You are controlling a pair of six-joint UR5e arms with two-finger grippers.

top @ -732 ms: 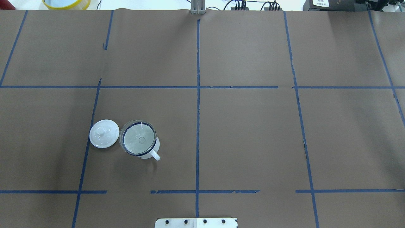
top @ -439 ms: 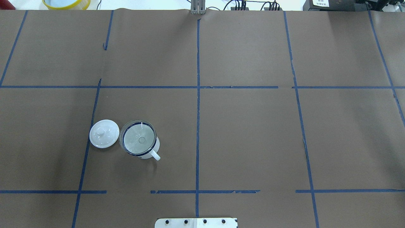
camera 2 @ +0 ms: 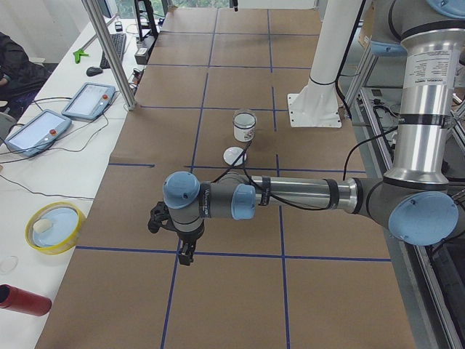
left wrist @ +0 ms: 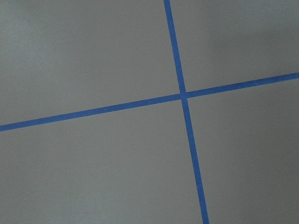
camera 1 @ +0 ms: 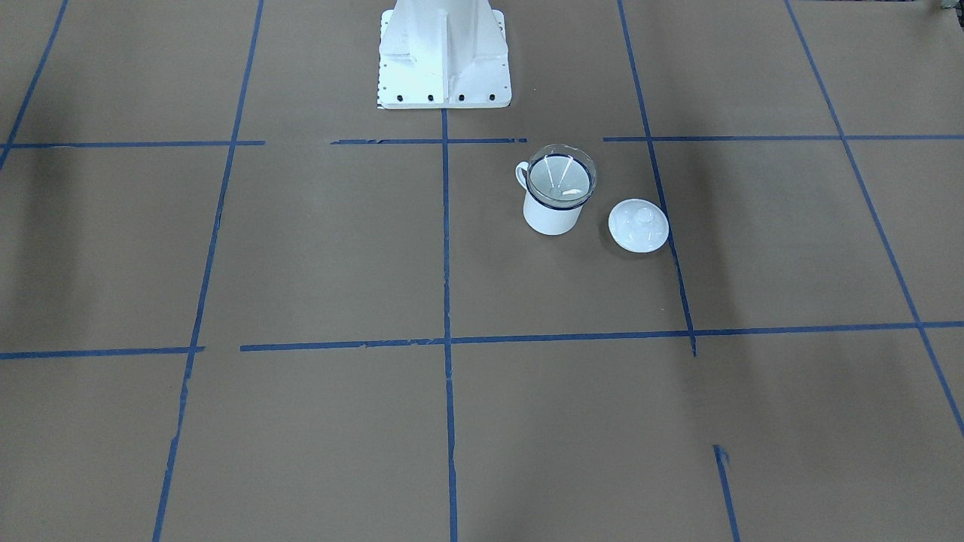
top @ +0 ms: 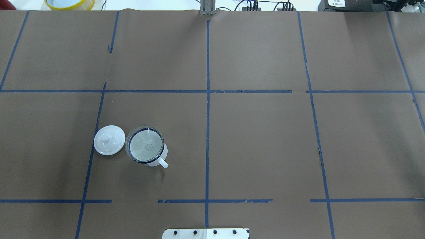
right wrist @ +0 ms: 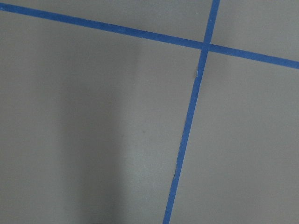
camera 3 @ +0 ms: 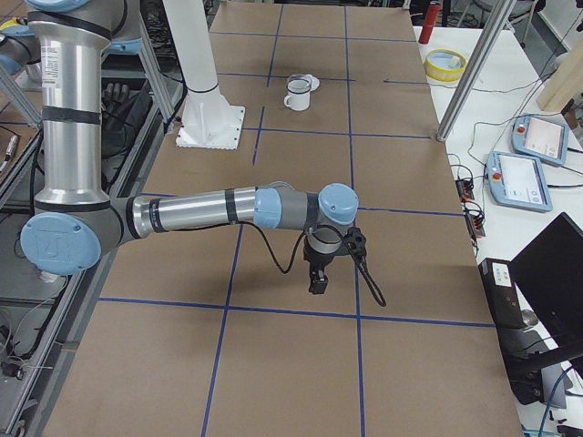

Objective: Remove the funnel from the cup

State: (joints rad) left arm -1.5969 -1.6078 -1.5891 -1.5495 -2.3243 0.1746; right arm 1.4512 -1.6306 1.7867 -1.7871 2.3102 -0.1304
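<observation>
The clear funnel [top: 145, 145] sits bowl-up in the white cup [top: 163, 153] with the dark blue rim, on the table's left half near the robot. Both also show in the front view: funnel [camera 1: 561, 175], cup [camera 1: 552, 214]. My left gripper [camera 2: 185, 254] shows only in the exterior left view, hanging over the table far from the cup. My right gripper [camera 3: 317, 284] shows in the exterior right view and at the top edge of the exterior left view, also far from the cup. I cannot tell whether either is open or shut. Both wrist views show only brown paper and blue tape.
A white knobbed lid [top: 109, 139] lies just left of the cup. A yellow bowl [top: 69, 3] sits past the table's far left edge, with a red can [camera 2: 22, 299] near it. The robot's white base [camera 1: 443, 53] stands at the near edge.
</observation>
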